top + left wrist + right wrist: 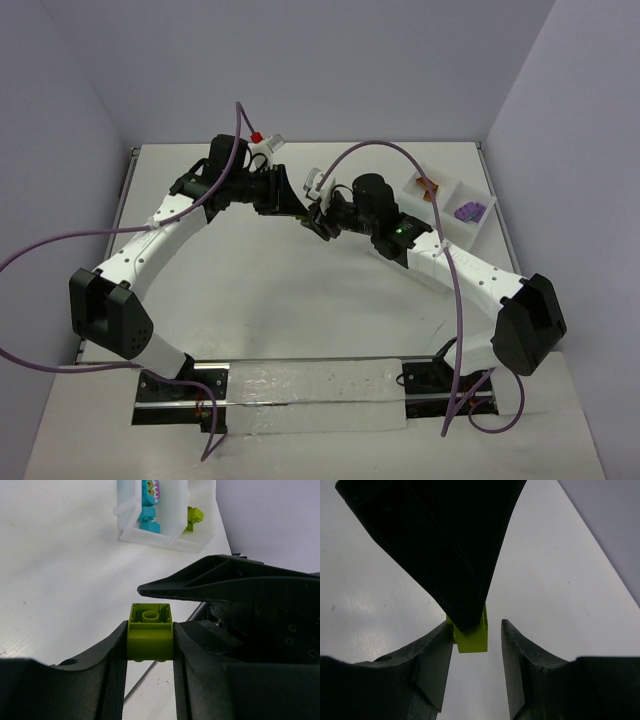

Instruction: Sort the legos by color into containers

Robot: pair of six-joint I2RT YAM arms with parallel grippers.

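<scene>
My left gripper [149,639] is shut on a lime green lego [150,630], held above the table with its hollow underside facing the camera. My right gripper [476,647] is open, and the same lime lego [472,639] sits between its fingers, close to the left one and apart from the right one. A dark left finger [445,540] covers the lego's top. In the top view the grippers meet at mid-table, left [290,203] and right [318,222]. The white divided tray [480,233] holds purple legos [468,212] and an orange one [430,188].
In the left wrist view the tray [165,539] shows cyan legos [149,505] in one compartment and a lime lego [194,516] in the one beside it. The right gripper's finger [225,580] crosses just above the held lego. Purple cables loop over both arms.
</scene>
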